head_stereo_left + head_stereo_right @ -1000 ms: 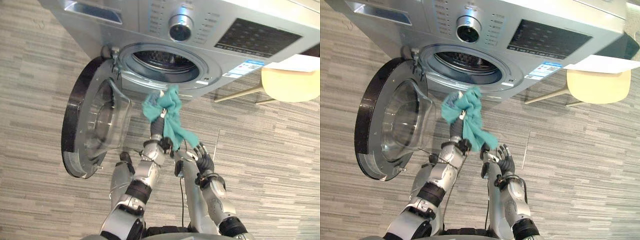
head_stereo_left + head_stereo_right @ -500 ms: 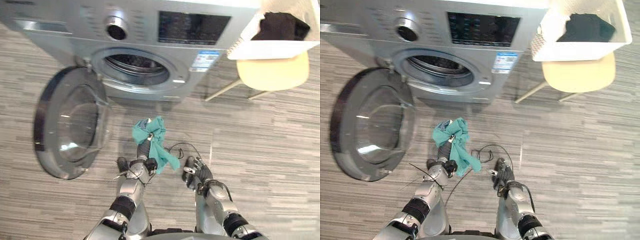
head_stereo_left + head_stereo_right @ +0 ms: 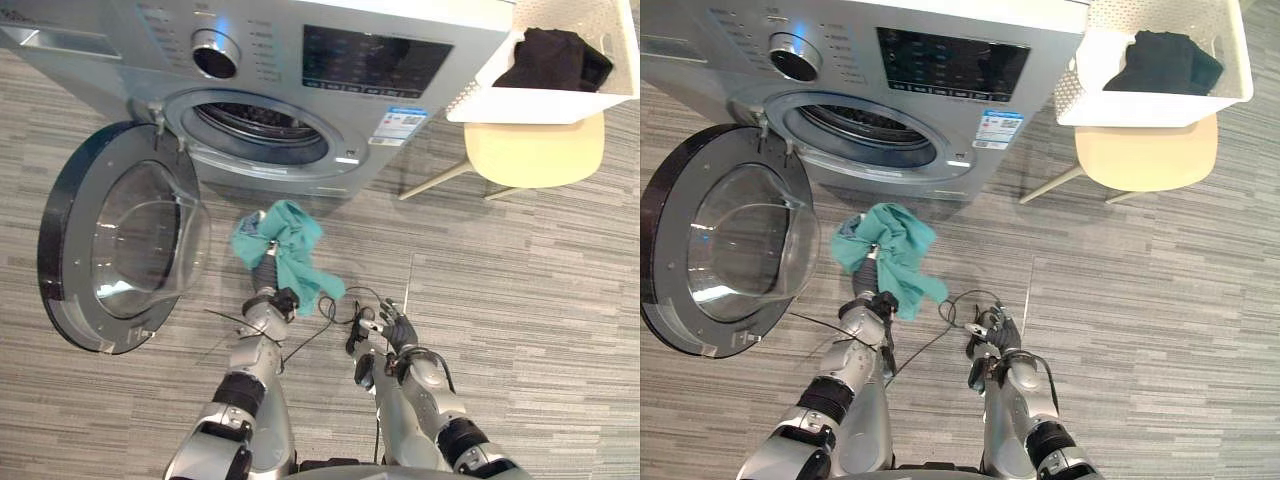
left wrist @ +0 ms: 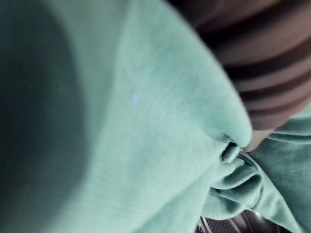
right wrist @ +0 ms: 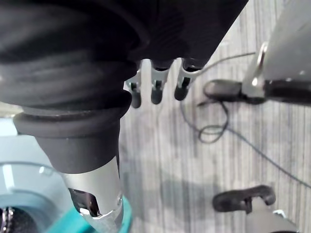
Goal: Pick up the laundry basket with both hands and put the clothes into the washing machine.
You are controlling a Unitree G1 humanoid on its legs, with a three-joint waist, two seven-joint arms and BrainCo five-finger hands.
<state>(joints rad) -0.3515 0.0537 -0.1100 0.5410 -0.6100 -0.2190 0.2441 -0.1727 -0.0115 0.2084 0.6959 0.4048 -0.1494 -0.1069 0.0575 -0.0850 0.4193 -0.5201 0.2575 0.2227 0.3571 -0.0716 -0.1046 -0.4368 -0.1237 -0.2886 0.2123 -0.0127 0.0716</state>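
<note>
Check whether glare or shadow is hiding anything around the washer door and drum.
Left eye view: bright reflections streak the door glass, and the drum looks dark inside. Right eye view: similar glare patches on the glass, with the floor evenly lit. Left wrist view: the teal cloth hangs very close to the camera, one side of it in deep shadow.
</note>
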